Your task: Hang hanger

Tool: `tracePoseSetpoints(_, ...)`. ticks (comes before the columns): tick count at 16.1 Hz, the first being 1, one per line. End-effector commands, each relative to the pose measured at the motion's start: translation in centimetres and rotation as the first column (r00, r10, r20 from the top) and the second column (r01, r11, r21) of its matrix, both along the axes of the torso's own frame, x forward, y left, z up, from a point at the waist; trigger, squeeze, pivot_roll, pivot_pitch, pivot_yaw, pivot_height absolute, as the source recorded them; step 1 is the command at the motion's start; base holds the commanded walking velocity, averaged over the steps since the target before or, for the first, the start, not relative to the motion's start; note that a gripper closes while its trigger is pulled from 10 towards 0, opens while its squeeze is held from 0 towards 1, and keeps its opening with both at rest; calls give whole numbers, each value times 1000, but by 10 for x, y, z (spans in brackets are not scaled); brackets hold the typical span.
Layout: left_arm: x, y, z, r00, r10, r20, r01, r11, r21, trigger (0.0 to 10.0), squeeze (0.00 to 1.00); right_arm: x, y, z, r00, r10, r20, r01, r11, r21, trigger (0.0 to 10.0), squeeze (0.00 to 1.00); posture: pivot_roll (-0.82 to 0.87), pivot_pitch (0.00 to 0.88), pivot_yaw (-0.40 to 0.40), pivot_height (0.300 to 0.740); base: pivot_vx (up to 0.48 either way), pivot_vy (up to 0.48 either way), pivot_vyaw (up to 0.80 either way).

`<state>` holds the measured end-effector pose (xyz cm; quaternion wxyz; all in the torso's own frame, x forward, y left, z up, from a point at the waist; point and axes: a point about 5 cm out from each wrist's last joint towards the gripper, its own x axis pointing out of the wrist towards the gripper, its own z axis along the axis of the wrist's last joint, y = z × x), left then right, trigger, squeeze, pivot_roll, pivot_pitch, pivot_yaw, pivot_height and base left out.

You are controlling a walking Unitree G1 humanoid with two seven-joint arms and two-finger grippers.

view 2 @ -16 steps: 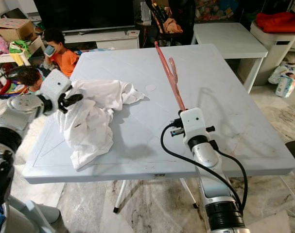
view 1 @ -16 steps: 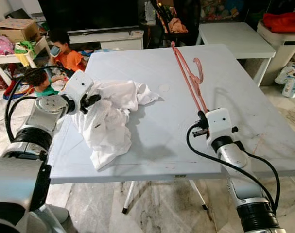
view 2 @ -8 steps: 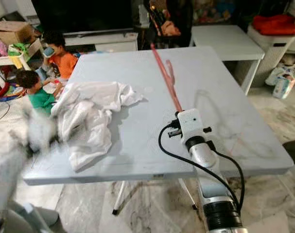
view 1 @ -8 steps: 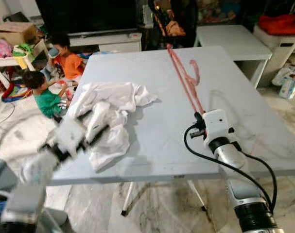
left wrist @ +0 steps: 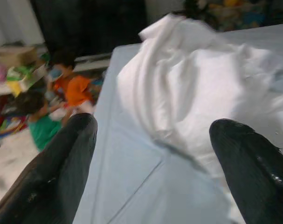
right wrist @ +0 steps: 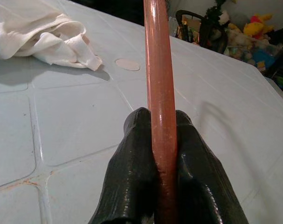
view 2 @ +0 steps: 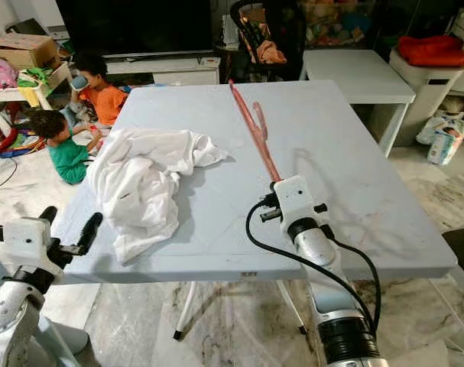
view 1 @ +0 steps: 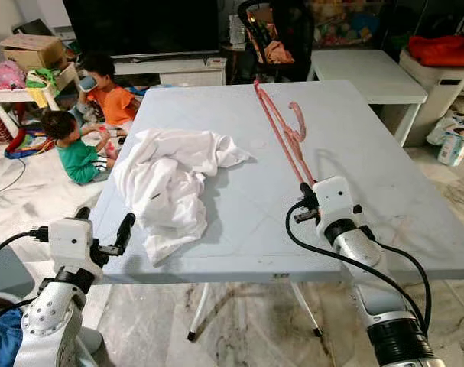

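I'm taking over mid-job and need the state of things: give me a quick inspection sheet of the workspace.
Surface: pale blue table, with a small round mark near the middle.
Job's things: pink hanger raised off the table, one end clamped; white shirt crumpled on the table's left half, not on the hanger.
Clutter: nothing seen on the table.
Grippers: right gripper shut on the hanger; left gripper open, off the table's near left edge, facing the shirt.
Cables: black cable looping along the right arm.
Surroundings: two people on the floor at left, a TV, a second white table.
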<state>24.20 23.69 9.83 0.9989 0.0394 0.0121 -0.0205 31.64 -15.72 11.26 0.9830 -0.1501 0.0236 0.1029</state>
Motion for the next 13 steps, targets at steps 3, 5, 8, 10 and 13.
tracePoseSetpoints(3, 24, -1, -11, 989, 64, -133, -80, 990, -114, 10000, 1000, -3, 2, -15, 997, 9, -76, -8, 1000, 8, 10000, 0, -57, 0, 27, 736, 0, 0, 0)
tracePoseSetpoints(5, 37, -6, -12, 978, 89, -186, -116, 983, -142, 10000, 1000, -3, 4, -15, 997, 17, -74, -17, 1000, 8, 10000, 0, -62, 0, 26, 736, 0, 0, 0)
tracePoseSetpoints(8, 62, -20, -18, 957, 55, -286, -112, 976, -187, 10000, 1000, -2, 3, -14, 997, 17, -72, -17, 1000, 4, 10000, 0, -80, 0, 28, 736, 0, 0, 0)
tracePoseSetpoints(10, 76, -30, -21, 944, 22, -329, -96, 973, -211, 10000, 1000, -2, 1, -13, 998, 12, -69, -12, 1000, 2, 10000, 0, -89, 0, 29, 736, 0, 0, 0)
tracePoseSetpoints(13, 96, -47, -21, 927, -14, -376, -90, 962, -259, 10000, 0, -2, 1, -13, 998, 8, -68, -8, 1000, 1, 10000, 0, -100, 0, 34, 736, 0, 0, 0)
